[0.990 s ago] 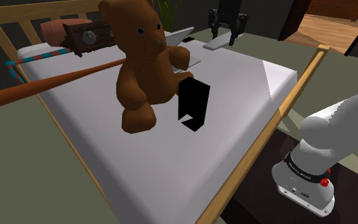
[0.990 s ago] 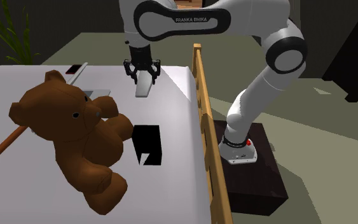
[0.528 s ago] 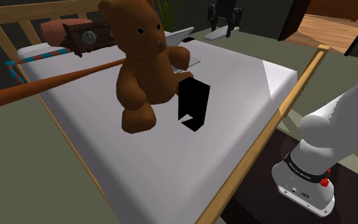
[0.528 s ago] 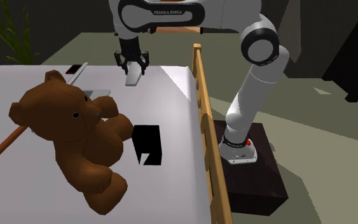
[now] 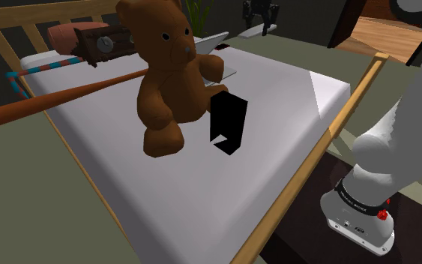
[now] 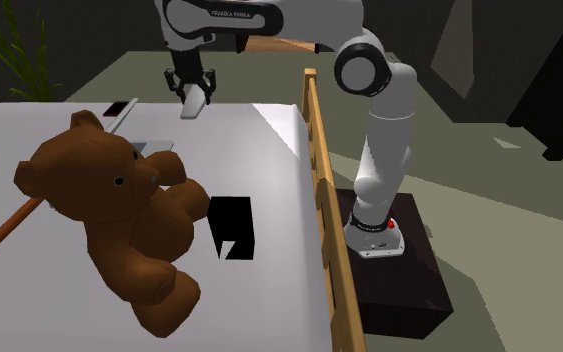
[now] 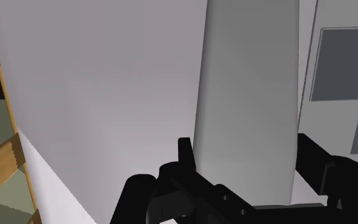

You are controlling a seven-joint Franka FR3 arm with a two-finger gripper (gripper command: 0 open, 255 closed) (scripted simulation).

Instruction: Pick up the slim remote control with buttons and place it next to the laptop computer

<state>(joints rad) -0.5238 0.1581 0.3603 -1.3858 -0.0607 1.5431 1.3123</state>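
My black gripper (image 5: 260, 22) is shut on a plain grey slim remote (image 5: 252, 33) and holds it in the air over the far end of the bed. In the second exterior view the gripper (image 6: 194, 90) clasps the remote (image 6: 194, 106) to the right of the open grey laptop (image 6: 139, 135). In the wrist view the remote (image 7: 247, 89) runs between the two fingers of the gripper (image 7: 247, 159), and the laptop (image 7: 339, 63) lies just beside it on the white bed. The laptop (image 5: 218, 46) stands behind the teddy bear.
A big brown teddy bear (image 5: 168, 71) sits mid-bed beside a black block (image 5: 228, 124). A long reddish-brown stick (image 5: 59, 99) lies across the mattress. The wooden bed frame (image 5: 344, 112) runs along the side by the stand (image 5: 359, 217). A pillow and a dark box (image 5: 100, 43) lie further along.
The gripper has carried the remote up and away toward the bed's far end, leftward in the second exterior view, closer to the laptop. Its grip is unchanged.
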